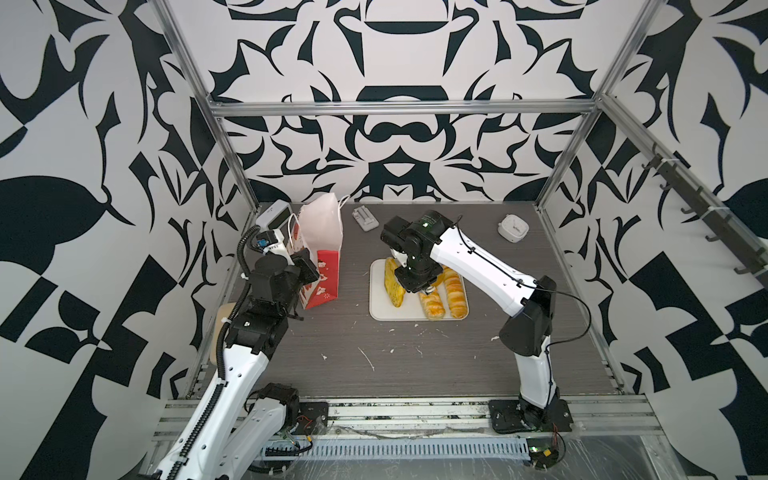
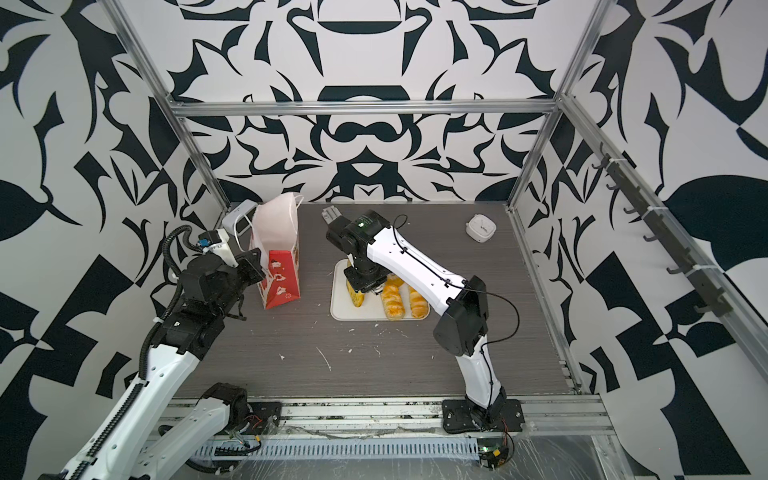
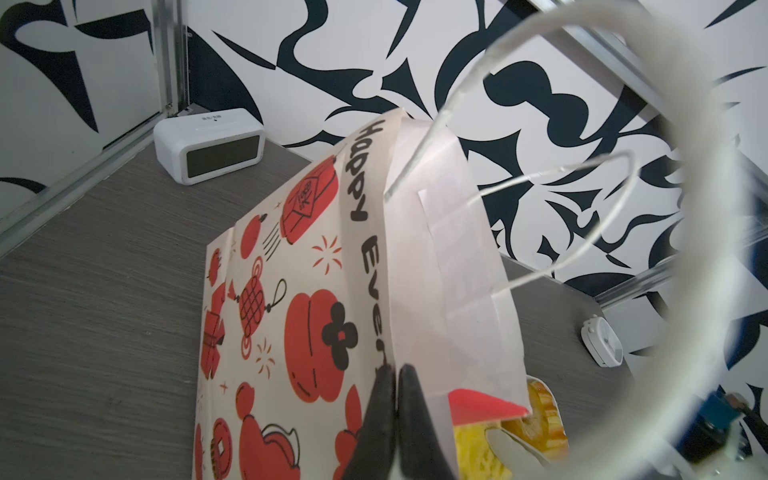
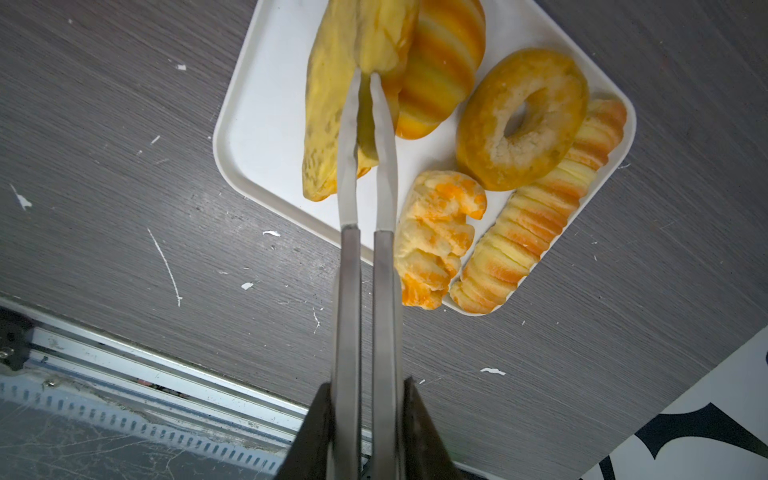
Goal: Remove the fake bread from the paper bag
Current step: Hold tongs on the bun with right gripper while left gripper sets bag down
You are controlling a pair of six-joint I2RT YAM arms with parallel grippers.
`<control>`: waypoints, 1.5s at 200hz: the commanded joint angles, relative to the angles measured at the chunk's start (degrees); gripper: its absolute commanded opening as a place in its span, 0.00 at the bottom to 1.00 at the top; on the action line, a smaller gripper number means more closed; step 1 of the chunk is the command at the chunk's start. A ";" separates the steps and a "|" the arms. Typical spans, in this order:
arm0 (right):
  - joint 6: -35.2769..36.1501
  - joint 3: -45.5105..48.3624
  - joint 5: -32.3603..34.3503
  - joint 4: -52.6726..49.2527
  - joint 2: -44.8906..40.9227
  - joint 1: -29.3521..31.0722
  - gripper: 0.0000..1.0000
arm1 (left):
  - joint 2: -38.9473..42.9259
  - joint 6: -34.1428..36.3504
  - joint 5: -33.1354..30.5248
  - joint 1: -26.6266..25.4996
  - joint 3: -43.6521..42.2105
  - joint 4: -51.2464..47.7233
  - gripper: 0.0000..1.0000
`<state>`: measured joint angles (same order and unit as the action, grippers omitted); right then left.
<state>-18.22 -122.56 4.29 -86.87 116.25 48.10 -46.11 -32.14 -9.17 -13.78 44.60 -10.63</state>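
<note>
Bread (image 1: pixel 432 305): bagel (image 4: pixel 521 120), bun (image 4: pixel 440 70), braid (image 4: pixel 436 241), stick (image 4: pixel 540 208) lying in tray (image 4: pixel 266 124); yellow pastry (image 4: pixel 324 137) pinched by tongs (image 4: pixel 345 187) over it.
Bag (image 1: pixel 322 232): upright, left of tray.
Right gripper (image 4: pixel 368 386): clamped on tongs.
Left gripper (image 3: pixel 395 374): closed on bag rim.
Table (image 1: pixel 415 361): grey woodgrain.
Clock (image 3: pixel 208 145): white, far corner behind bag.

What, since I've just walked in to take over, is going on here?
The left end effector is shut on the rim of the standing paper bag. The right end effector grips metal tongs, which pinch a yellow pastry over the white tray. A striped bun, a bagel, a croissant and a long stick already lie on that tray.
</note>
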 commanded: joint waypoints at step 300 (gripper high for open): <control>-10.19 -1.59 19.22 -8.50 -1.53 11.14 0.00 | 2.95 -1.08 8.54 6.49 -2.26 2.17 0.01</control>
<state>-28.32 -121.47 17.85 -86.85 119.15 58.65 -43.66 -32.84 -1.10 -7.51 43.31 -10.02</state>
